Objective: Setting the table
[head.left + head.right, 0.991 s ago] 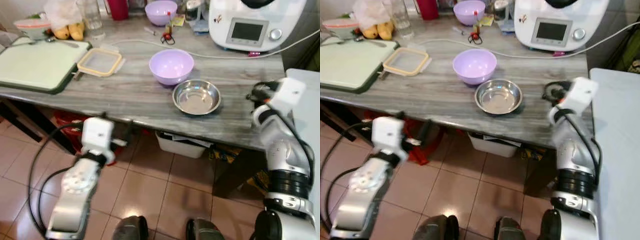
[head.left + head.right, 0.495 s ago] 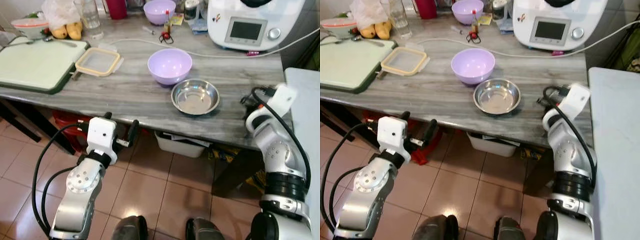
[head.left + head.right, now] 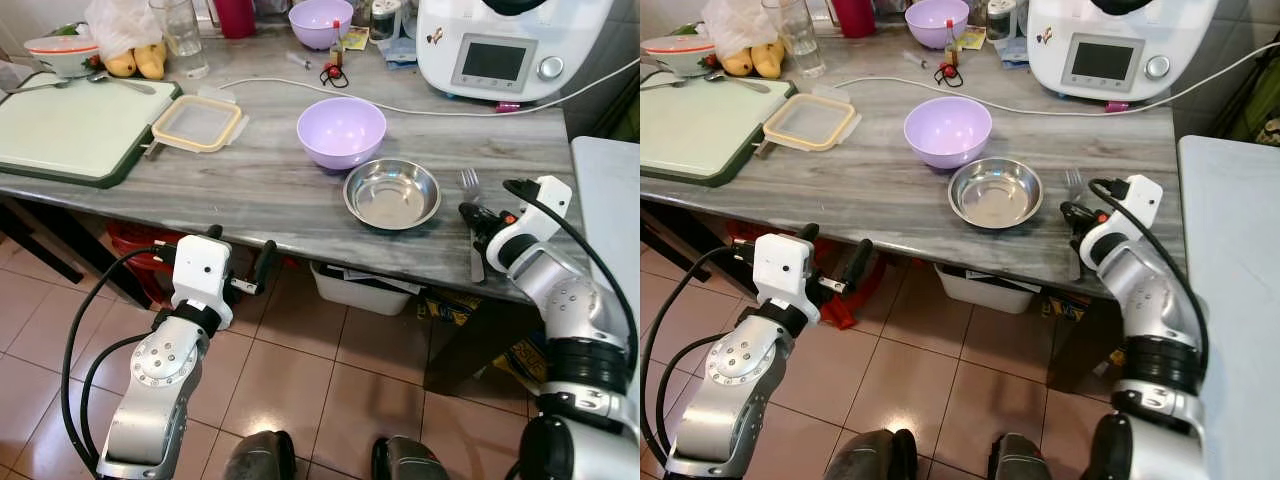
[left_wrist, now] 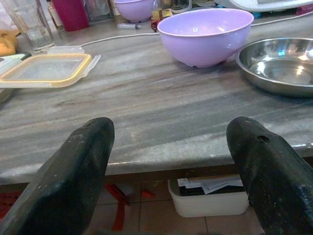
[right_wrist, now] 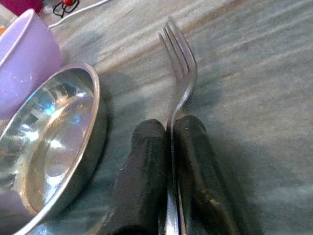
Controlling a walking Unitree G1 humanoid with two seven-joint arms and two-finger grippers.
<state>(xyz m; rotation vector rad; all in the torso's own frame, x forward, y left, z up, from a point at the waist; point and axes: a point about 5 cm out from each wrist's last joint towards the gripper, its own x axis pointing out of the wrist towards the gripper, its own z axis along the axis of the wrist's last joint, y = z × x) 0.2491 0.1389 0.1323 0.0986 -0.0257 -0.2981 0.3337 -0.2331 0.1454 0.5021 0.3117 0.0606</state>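
From the head camera, you had the right gripper (image 3: 478, 222) low over the grey wood-grain table (image 3: 250, 180), near its front edge, just right of the shallow round stainless-steel bowl (image 3: 392, 194). The slim silver metal fork (image 3: 468, 183) lay along the tabletop beside that bowl, tines pointing away from you toward the white kitchen appliance (image 3: 500, 45). The lilac plastic bowl (image 3: 342, 131) stood just behind the steel one, touching or nearly so. Your left gripper (image 3: 240, 270) hung just in front of the table edge, above the height of the tabletop, off the work.

In the left wrist view, the left gripper's two black fingers (image 4: 78, 161) were spread wide with nothing between them, looking across the tabletop at both bowls.

In the right wrist view, your right gripper's fingers (image 5: 142, 171) were pressed together on the fork's handle, the neck and tines sticking out ahead, close to the steel bowl's rim but apart from it. Whether the fork rested on the table or hung just above it, I could not tell.

I judged the fork light, stiff and slick, so a thin handle like that could pivot or slide between smooth pads. A hold farther up, toward the neck, would steady it better.
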